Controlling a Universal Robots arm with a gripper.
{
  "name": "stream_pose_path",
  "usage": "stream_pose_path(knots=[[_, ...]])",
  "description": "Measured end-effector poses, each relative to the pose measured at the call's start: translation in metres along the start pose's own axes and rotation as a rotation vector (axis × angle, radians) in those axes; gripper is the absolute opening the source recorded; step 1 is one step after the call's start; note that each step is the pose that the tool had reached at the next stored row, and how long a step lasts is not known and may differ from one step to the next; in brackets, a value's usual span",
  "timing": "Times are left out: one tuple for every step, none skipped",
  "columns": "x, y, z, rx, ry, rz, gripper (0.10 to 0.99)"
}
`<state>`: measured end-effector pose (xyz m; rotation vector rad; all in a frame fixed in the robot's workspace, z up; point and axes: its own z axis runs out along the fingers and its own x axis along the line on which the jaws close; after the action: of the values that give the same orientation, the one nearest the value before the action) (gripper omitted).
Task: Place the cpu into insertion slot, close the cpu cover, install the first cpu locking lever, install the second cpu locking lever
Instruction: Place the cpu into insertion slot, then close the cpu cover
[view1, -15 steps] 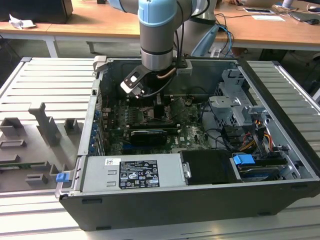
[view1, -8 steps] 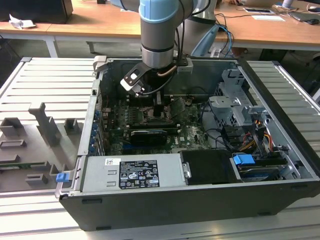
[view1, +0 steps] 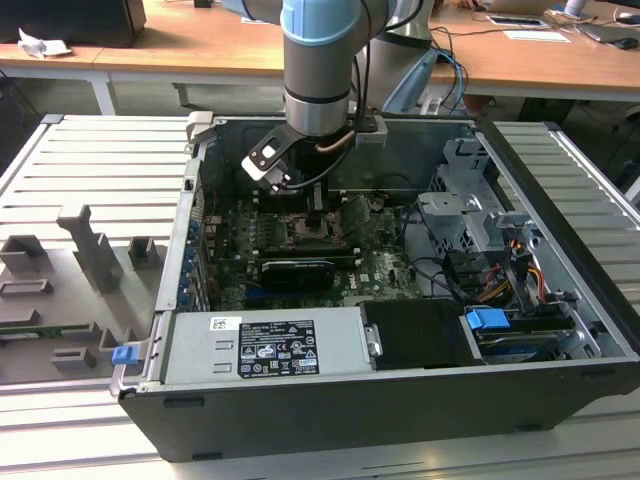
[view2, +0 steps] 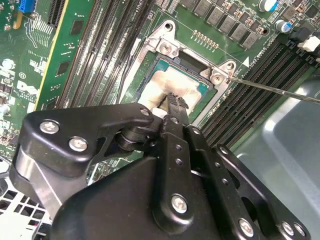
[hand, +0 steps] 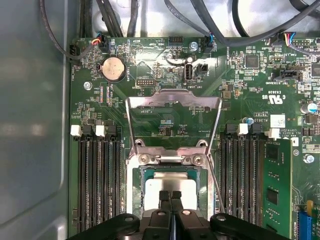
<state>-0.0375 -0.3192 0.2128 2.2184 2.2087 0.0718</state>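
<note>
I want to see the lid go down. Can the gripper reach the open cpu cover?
Probably yes. The cpu cover stands open just beyond the cpu. The gripper is at the cpu with its fingers shut, and nothing lies between gripper and cover in the first wrist view.

A grey-and-blue robot arm (view1: 318, 70) reaches down from the top centre of the frame into an open dark-grey computer case (view1: 350, 415) lying on its side on a ribbed pale metal table (view1: 60, 160). Its black gripper (view1: 318, 220) hangs low over the green motherboard (view1: 385, 268) at mid-frame, just above a long black graphics card (view1: 290, 272). A silver power-supply box with a black-and-white label (view1: 265, 347) sits in the case's lower left; a blue plastic tab (view1: 487, 322) sits at lower right beside coloured cables. Grey moulded fixtures (view1: 90, 250) stand at the left edge, wooden desks (view1: 200, 55) across the top.
</note>
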Motion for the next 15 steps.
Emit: stream_pose_path(knots=[[0.0000, 0.0000, -0.0002, 0.000, 0.0000, 0.000, 0.106], [0.0000, 0.0000, -0.0004, 0.000, 0.0001, 0.000, 0.106], [0.0000, 0.0000, -0.0007, 0.000, -0.0001, 0.000, 0.106], [0.0000, 0.0000, -0.0010, 0.000, -0.0001, 0.000, 0.106], [0.0000, 0.0000, -0.0013, 0.000, 0.0001, 0.000, 0.106], [0.0000, 0.0001, -0.0013, 0.000, 0.0003, 0.000, 0.106], [0.0000, 0.0001, -0.0014, 0.000, 0.0003, 0.000, 0.106], [0.0000, 0.0001, -0.0018, 0.000, -0.0001, 0.000, 0.106], [0.0000, 0.0000, -0.0022, 0.000, -0.0002, 0.000, 0.106], [0.0000, 0.0001, -0.0027, 0.000, -0.0001, 0.000, 0.106], [0.0000, 0.0001, -0.0038, 0.000, 0.0000, 0.000, 0.106], [0.0002, 0.0002, -0.0066, 0.000, 0.0000, 0.000, 0.106], [0.0002, 0.0004, -0.0092, 0.000, -0.0001, 0.000, 0.106], [0.0003, 0.0005, -0.0121, 0.000, -0.0001, 0.000, 0.106], [0.0003, -0.0003, -0.0147, 0.000, -0.0002, 0.000, 0.106]])
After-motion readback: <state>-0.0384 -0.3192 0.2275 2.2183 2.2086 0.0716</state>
